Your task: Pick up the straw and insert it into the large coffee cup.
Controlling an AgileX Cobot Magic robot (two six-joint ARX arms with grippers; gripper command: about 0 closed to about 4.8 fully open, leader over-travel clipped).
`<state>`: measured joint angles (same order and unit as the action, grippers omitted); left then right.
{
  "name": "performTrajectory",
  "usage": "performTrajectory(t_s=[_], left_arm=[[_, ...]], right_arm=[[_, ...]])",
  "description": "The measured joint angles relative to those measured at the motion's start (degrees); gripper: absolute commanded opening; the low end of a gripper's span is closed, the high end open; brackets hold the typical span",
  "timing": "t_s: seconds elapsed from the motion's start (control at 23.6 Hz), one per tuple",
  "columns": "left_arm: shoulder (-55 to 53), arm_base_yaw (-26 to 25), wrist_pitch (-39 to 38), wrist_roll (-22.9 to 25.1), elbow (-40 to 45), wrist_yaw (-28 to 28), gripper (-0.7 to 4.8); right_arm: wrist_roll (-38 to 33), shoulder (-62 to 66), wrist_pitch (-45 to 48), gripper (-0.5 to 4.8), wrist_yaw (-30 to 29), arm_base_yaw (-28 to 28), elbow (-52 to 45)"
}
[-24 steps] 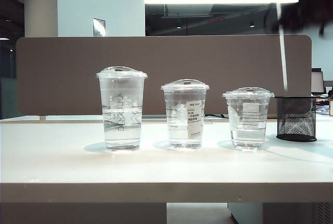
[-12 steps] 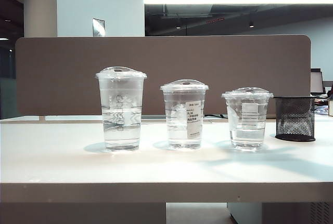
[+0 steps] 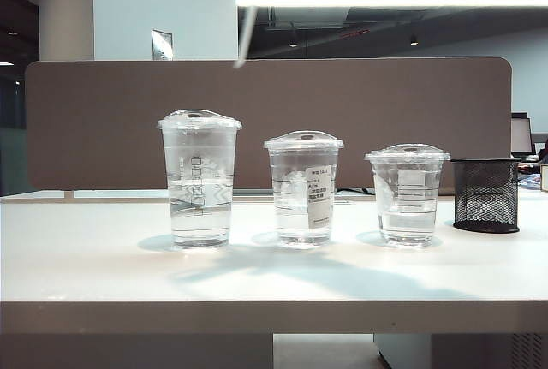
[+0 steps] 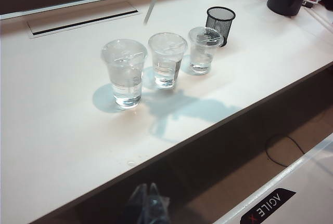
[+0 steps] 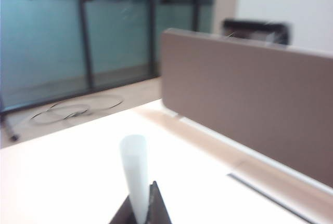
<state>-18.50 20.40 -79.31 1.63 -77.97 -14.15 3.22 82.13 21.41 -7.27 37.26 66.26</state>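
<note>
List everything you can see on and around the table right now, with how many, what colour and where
large coffee cup: 1, clear, leftmost of the cup row in the exterior view.
medium cup: 1, clear with white sticker, middle.
short cup: 1, clear, right of the row.
mesh pen holder: 1, black, right of the short cup.
table: 1, white.
partition: 1, brown, behind the table.
straw: 1, white, tilted in the air above the cups.
right gripper: shut on the straw.
left gripper: blurred, off the table's near edge.
</note>
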Motion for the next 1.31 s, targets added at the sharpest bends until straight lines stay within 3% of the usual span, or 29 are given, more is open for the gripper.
performTrajectory(t_s=[0.3, 1.31], left_arm=[[0.0, -0.02, 0.0, 0.0, -0.02, -0.04, -0.03], [0.02, 0.0, 0.0, 0.0, -0.02, 0.0, -0.03]], right_arm=[[1.81, 0.63, 0.66, -0.01, 4.2, 6.32, 0.09], [2.6, 7.58, 4.42, -0.01, 4.63, 6.16, 0.07]])
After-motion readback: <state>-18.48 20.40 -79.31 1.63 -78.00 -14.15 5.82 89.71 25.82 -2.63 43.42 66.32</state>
